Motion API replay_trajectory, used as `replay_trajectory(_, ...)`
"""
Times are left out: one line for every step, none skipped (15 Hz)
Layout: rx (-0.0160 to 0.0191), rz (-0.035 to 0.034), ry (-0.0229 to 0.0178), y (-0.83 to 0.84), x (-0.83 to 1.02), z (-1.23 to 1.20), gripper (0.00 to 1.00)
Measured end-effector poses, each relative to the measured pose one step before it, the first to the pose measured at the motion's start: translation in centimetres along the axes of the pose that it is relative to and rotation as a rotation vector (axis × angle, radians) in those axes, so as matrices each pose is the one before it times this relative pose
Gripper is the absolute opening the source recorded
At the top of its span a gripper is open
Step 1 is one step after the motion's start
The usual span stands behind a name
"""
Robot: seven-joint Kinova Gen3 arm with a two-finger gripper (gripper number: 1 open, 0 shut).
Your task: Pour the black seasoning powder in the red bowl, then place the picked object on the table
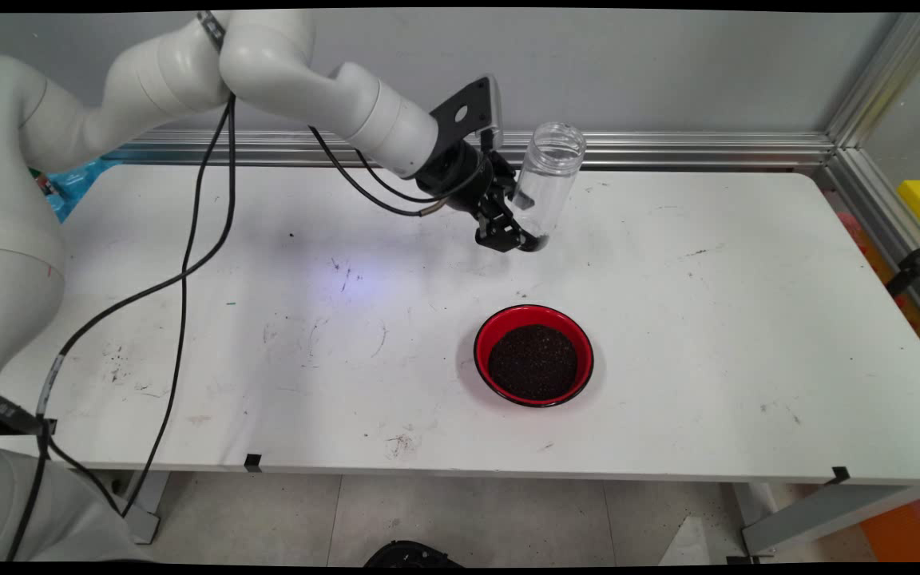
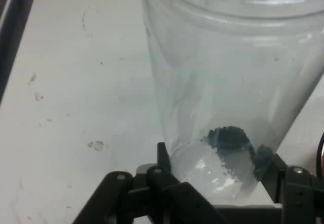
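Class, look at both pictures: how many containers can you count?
2. A clear jar, nearly empty, held tilted above the table in the gripper; a red bowl of dark grains on the table nearer the camera.

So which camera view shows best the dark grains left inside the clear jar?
The hand view: the clear jar fills it, with a small dark clump of grains near its base. The main view shows the whole jar tilted in the gripper, but not the grains clearly.

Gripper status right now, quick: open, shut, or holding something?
Gripper: shut on the clear plastic jar, gripped near its base, held above the table.
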Motion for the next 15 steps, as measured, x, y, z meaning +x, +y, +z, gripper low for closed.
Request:
replay_trajectory(-0.00154, -0.02577, 0.00336, 0.018, -0.261, 0.313, 0.00)
replay_trajectory(-0.00242, -0.02804, 0.00431, 0.010, -0.304, 0.410, 0.00)
replay_trajectory(-0.00288, -0.02081, 0.00074, 0.019, -0.382, 0.431, 0.00)
replay_trajectory(-0.00347, -0.01116, 0.00367, 0.023, -0.309, 0.405, 0.00)
replay_trajectory(-0.00429, -0.01039, 0.00447, 0.019, -0.340, 0.461, 0.00)
replay_trajectory(-0.00455, -0.00754, 0.00470, 0.021, -0.399, 0.468, 0.00)
replay_trajectory(-0.00358, -0.00504, 0.00343, 0.000, -0.356, 0.388, 0.00)
replay_trajectory(-0.00319, -0.00454, 0.00311, -0.034, -0.427, 0.426, 0.00)
replay_trajectory(-0.00160, -0.00440, 0.00351, -0.085, -0.426, 0.389, 0.00)
replay_trajectory(-0.00136, -0.00296, 0.00263, -0.082, -0.361, 0.315, 0.00)
replay_trajectory(-0.00160, -0.00182, 0.00229, -0.110, -0.419, 0.351, 0.00)
replay_trajectory(-0.00041, -0.00222, 0.00206, -0.153, -0.434, 0.315, 0.00)
replay_trajectory(-0.00178, -0.00231, 0.00206, -0.133, -0.397, 0.289, 0.00)
replay_trajectory(-0.00226, -0.00180, 0.00181, -0.101, -0.315, 0.223, 0.00)
replay_trajectory(-0.00384, -0.00087, 0.00242, -0.084, -0.272, 0.201, 0.00)
